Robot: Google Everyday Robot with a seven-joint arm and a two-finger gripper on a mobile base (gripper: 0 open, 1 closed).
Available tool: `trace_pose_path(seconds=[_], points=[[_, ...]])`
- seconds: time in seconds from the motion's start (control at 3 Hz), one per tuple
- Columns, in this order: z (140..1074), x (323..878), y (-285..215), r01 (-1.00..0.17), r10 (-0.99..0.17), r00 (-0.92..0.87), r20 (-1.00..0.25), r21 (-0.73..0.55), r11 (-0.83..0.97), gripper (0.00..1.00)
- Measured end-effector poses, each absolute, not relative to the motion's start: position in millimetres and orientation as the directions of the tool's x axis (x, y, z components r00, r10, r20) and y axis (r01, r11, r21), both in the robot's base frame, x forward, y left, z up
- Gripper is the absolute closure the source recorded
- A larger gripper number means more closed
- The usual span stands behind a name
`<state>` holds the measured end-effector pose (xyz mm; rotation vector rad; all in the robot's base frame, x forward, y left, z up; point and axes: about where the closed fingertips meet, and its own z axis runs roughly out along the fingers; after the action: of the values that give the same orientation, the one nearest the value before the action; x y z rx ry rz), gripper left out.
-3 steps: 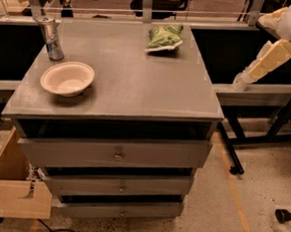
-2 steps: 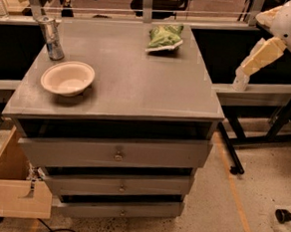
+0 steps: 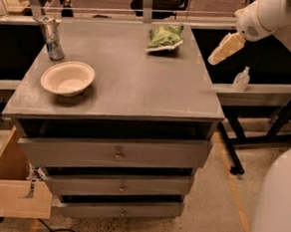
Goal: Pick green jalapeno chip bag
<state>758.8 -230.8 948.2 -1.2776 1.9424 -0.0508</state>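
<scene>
So nothing is picked yet: the green jalapeno chip bag (image 3: pixel 165 37) is seen lying at the far edge of the table (image 3: pixel 137 87), toward its right corner. The end effector (image 3: pixel 226 48) is held in the air off the table's right side, with nothing gripped or touched. It's fully opened.

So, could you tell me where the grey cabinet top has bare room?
Bare: the middle and front right of the grey cabinet top, between the round cream bowl and glossy green chip bag. Crowded: the left, with bowl and tall silver can. The gripper hangs beyond the right edge.
</scene>
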Motion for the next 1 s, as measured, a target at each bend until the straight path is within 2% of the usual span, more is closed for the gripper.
trace_pose_path(seconds=[0.33,1.0], points=[[918.4,813.5,-218.4,-0.709,-0.785,-0.224,-0.578,-0.456,0.538,0.0],[895.8,851.7,-166.7,-0.74,-0.755,-0.188,-0.628,-0.415,0.529,0.0]])
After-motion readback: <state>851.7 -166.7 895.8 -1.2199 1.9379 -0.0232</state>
